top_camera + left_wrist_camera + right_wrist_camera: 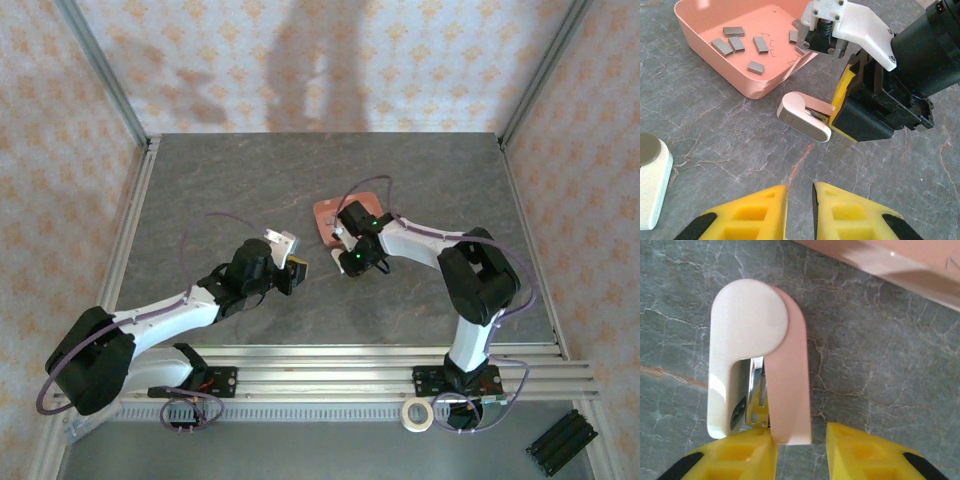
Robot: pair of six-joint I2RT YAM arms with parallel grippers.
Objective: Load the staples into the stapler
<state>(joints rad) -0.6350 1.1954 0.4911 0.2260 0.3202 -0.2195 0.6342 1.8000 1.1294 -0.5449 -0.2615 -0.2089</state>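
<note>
— Grey veined table [730, 150], papered walls [300, 60]. Begin at the right hand [801, 442]: state?

— Released, not yet gripping. Its pads [740, 460] straddle the near end of the stapler [757, 340], which lies on its side on the table just beside the tray [760, 87]. The white shell overlaps one pad. Bare table shows between the pink shell and the other.

— Recommendation for the grasp?

— Judged: centre first. Closing from this offset would likely shove the stapler sideways before both pads bite. The pads bear across both shells, so a firm squeeze may pinch it shut. Hold lightly, seat it deep enough not to pivot, and leave the metal track [757, 395] reachable for loading.

— Left hand [800, 192]?

— Clenched to a slit, holding nothing, hovering near and pointed at the stapler. Well placed to assist.

— Staples [735, 44]?

— Several grey strips loose on the tray floor; none in the stapler so far as can be seen.

— Deficiencies of view?

— The stapler's near end is partly hidden by a pad in the right wrist view, so whether the track is empty cannot be told. From above, the right hand covers the stapler. Part of the tray is hidden behind the right wrist. A white block [652, 185] with a grey top, cut by the frame edge beside the left hand, cannot be identified.
</note>
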